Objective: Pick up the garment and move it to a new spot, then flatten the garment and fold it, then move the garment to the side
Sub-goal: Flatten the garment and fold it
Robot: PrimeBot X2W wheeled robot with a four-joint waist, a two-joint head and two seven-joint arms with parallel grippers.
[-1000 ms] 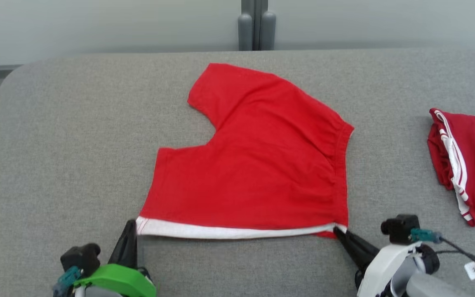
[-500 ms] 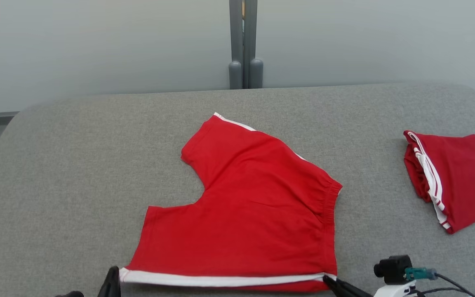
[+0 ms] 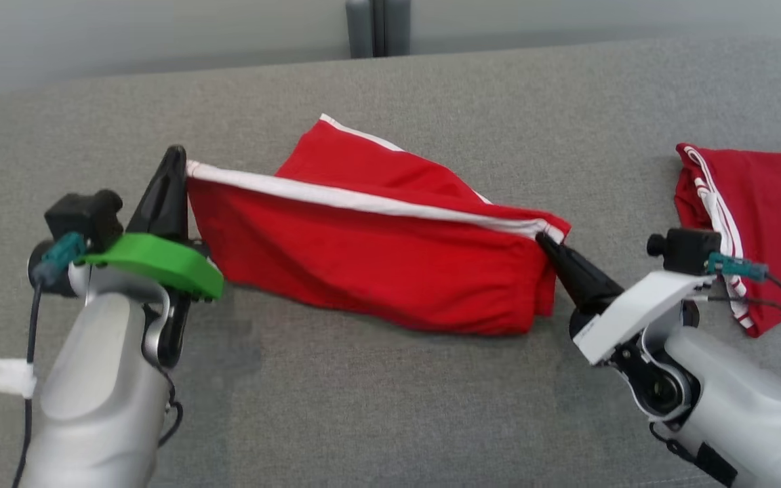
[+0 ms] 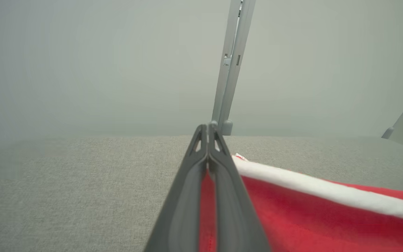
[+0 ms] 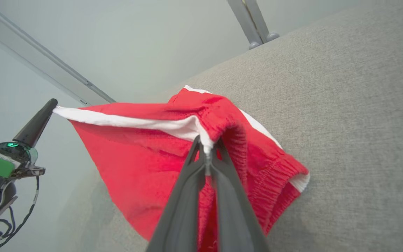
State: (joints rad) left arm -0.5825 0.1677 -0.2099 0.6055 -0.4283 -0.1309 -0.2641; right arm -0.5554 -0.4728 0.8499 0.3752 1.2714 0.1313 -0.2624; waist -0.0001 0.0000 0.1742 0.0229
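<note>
The garment [image 3: 377, 264], red shorts with a white side stripe, is lifted by its near edge and hangs folded over toward the far side of the grey table [image 3: 390, 407]. My left gripper [image 3: 177, 159] is shut on the stripe's left end, red cloth showing between its fingers [image 4: 187, 196]. My right gripper [image 3: 543, 238] is shut on the stripe's right end at the waistband corner [image 5: 206, 147]. The stripe stretches taut between them. The garment's far leg still rests on the table [image 5: 345, 105]. In the right wrist view the left gripper [image 5: 49, 105] holds the other end.
A second red garment with white stripes [image 3: 756, 224] lies bunched at the table's right edge, close behind my right arm. A grey post [image 3: 370, 27] stands behind the table's far edge against a pale wall.
Both grippers have risen and moved away from me with the striped edge, lifting the garment's near half off the table and folding it over. The head view has also shifted.
</note>
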